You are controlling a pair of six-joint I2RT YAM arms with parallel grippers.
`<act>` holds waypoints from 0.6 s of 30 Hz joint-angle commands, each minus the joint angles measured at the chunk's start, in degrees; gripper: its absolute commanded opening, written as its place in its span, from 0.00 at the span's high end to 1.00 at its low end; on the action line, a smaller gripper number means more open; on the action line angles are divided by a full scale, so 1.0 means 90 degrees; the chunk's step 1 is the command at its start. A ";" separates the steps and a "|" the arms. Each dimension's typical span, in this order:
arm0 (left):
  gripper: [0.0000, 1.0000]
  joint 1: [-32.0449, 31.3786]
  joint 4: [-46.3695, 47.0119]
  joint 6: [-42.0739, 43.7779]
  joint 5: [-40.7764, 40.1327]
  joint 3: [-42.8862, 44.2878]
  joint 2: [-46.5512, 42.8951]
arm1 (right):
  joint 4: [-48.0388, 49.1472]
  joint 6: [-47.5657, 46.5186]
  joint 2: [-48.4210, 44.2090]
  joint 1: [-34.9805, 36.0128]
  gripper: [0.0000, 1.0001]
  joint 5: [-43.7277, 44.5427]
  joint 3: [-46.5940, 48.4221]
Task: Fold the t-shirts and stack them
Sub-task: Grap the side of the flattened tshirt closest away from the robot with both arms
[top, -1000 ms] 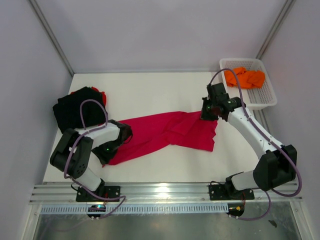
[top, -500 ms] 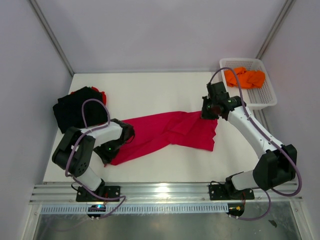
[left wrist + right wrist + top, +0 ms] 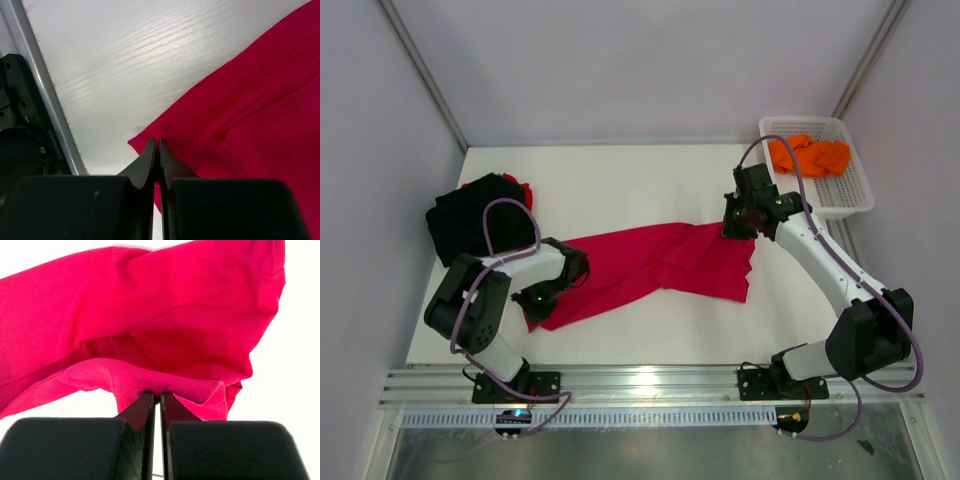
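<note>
Across the table [image 3: 620,180], a crimson t-shirt [image 3: 650,262] is stretched from 8 to 3 o'clock. A black t-shirt [image 3: 460,220] is heaped at 9 o'clock, and an orange t-shirt [image 3: 810,155] is held in a basket [image 3: 860,195] at 2. The crimson ends are pinched by the left gripper [image 3: 542,300] and the right gripper [image 3: 735,228].

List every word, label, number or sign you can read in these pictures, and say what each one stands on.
Small white print, running sideways on the black arm housing in the left wrist view: roughly "JG250608011".
Crimson t-shirt, orange t-shirt, white basket: no text shows on any of them.
Nothing else readable appears in any view.
</note>
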 commanded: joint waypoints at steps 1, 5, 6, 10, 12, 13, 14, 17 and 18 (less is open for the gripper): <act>1.00 -0.0028 -0.0416 -0.0217 -0.0313 0.0151 -0.0147 | 0.0102 0.0034 -0.0266 -0.0037 0.97 0.0041 0.0125; 1.00 -0.0028 -0.0923 -0.0207 -0.0567 0.0735 -0.0225 | 0.0131 0.0054 -0.0257 -0.0037 0.97 0.0002 0.0096; 1.00 -0.0028 -0.1166 -0.0207 -0.0654 0.0853 -0.0235 | 0.0151 0.0054 -0.0247 -0.0037 0.97 0.0012 0.0115; 1.00 -0.0028 -0.1568 -0.0178 -0.0811 0.1352 -0.0381 | 0.0170 -0.0024 -0.0179 -0.0037 0.97 0.0167 0.0203; 1.00 -0.0028 -0.1676 -0.0158 -0.0860 0.1547 -0.0430 | 0.0161 -0.0073 -0.0120 -0.0037 0.97 0.0333 0.0359; 1.00 -0.0028 -0.1734 -0.0158 -0.0899 0.1644 -0.0430 | 0.0151 -0.0112 -0.0052 -0.0046 0.97 0.0373 0.0495; 1.00 -0.0028 -0.1754 -0.0158 -0.0899 0.1665 -0.0430 | 0.0141 -0.0141 -0.0013 -0.0037 0.97 0.0383 0.0554; 1.00 -0.0028 -0.1803 -0.0148 -0.0948 0.1752 -0.0391 | 0.0112 -0.0220 0.0104 -0.0037 0.97 0.0470 0.0740; 1.00 -0.0028 -0.1822 -0.0148 -0.0987 0.1782 -0.0352 | 0.0093 -0.0239 0.0124 -0.0037 0.97 0.0509 0.0779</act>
